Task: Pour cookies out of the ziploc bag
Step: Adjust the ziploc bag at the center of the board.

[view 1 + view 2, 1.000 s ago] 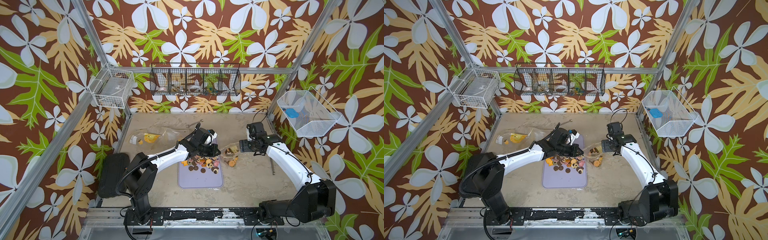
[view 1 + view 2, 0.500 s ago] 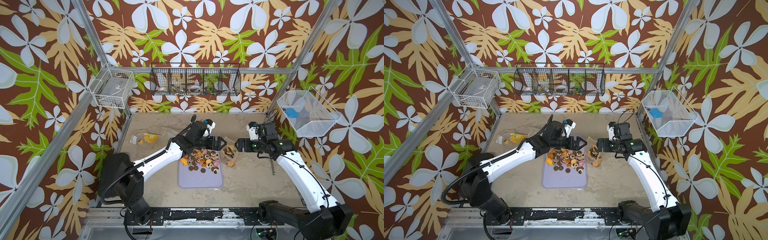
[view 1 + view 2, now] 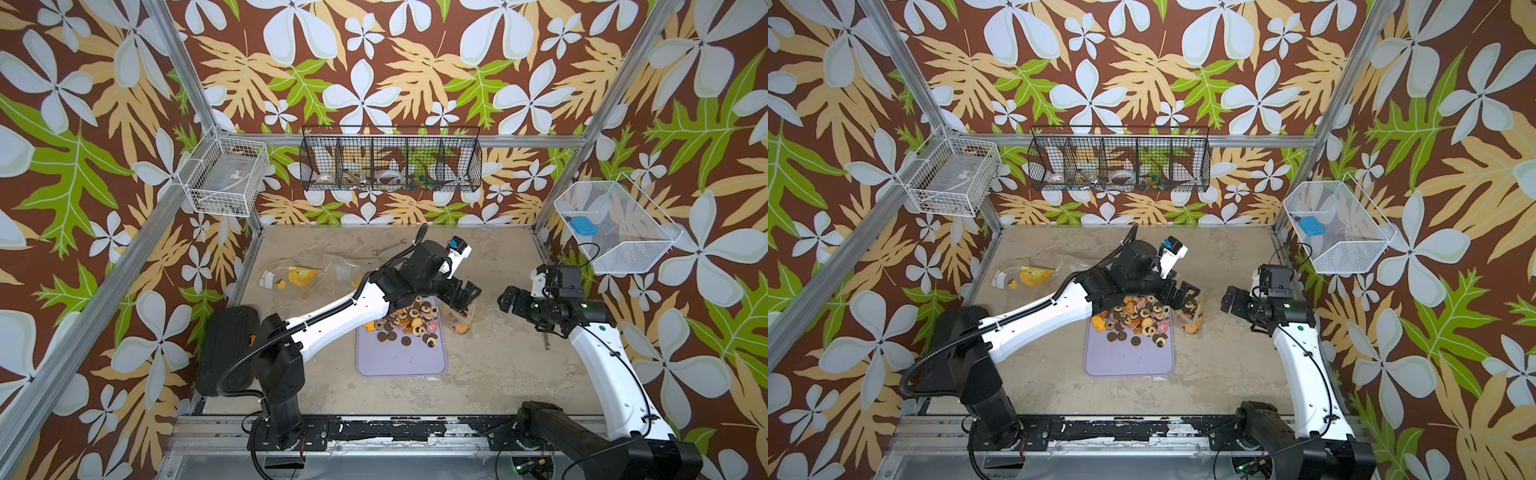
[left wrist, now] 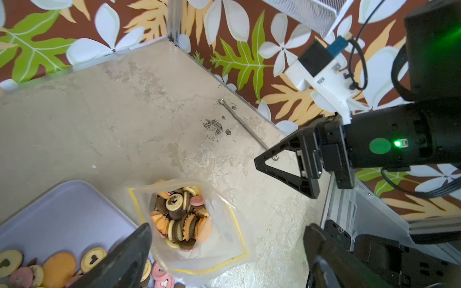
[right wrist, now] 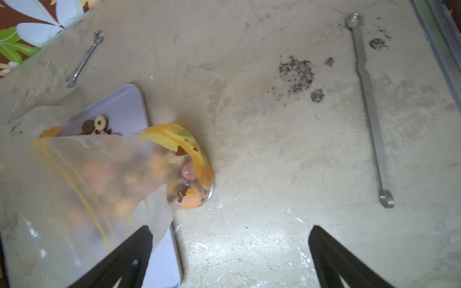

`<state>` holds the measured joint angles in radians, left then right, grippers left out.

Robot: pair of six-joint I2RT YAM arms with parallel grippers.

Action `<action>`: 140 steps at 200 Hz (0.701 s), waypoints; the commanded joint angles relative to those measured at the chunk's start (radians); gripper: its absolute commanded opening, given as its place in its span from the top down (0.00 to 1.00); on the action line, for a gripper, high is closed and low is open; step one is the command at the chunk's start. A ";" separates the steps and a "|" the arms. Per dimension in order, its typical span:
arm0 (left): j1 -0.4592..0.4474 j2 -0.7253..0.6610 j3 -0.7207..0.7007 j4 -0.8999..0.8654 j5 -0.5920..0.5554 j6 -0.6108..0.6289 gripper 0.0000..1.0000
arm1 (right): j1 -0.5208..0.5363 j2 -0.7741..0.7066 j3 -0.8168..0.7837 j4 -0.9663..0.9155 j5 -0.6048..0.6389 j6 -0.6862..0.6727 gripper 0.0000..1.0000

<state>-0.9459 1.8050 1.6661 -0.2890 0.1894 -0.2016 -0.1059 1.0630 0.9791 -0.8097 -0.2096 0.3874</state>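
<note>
The small round brown, pink and orange cookies (image 3: 409,322) are partly out on the flat purple tray (image 3: 401,359) mid-frame, many are left in the clear plastic bag (image 4: 224,239) just beside it, and the left gripper (image 3: 466,296) and right gripper (image 3: 508,300) are wide open, empty.

Enclosure: brown floral-papered walls (image 3: 374,62), aluminium frame posts (image 3: 181,62).
Stained beige surface (image 3: 490,374); black wire basket (image 3: 390,189) on far wall, white wire basket (image 3: 216,203) left, white mesh bin (image 3: 623,257) right. Even light.
</note>
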 commanded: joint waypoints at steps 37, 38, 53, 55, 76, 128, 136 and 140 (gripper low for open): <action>-0.068 0.181 0.215 -0.308 -0.132 0.074 0.05 | -0.014 -0.004 -0.003 -0.011 0.034 -0.009 0.05; -0.069 0.181 0.215 -0.308 -0.133 0.074 0.05 | -0.015 -0.003 -0.003 -0.010 0.034 -0.010 0.08; -0.071 0.178 0.201 -0.302 -0.138 0.064 0.06 | -0.014 0.005 0.002 -0.005 0.043 -0.022 0.58; -0.072 0.178 0.200 -0.302 -0.138 0.064 0.06 | -0.014 0.008 0.004 -0.005 0.046 -0.024 0.66; -0.074 0.173 0.186 -0.292 -0.131 0.066 0.06 | -0.016 0.052 0.015 0.001 0.055 -0.041 0.02; -0.099 0.187 0.160 -0.279 -0.148 0.097 0.06 | -0.016 0.190 0.004 0.020 -0.022 -0.086 0.00; -0.103 0.190 0.154 -0.279 -0.152 0.097 0.06 | -0.016 0.188 0.001 0.028 -0.020 -0.088 0.00; -0.104 0.191 0.152 -0.278 -0.155 0.098 0.06 | -0.015 0.186 0.002 0.030 -0.018 -0.087 0.00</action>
<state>-1.0424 1.9881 1.8301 -0.5629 0.0574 -0.1253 -0.1215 1.2465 0.9810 -0.7967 -0.2146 0.3237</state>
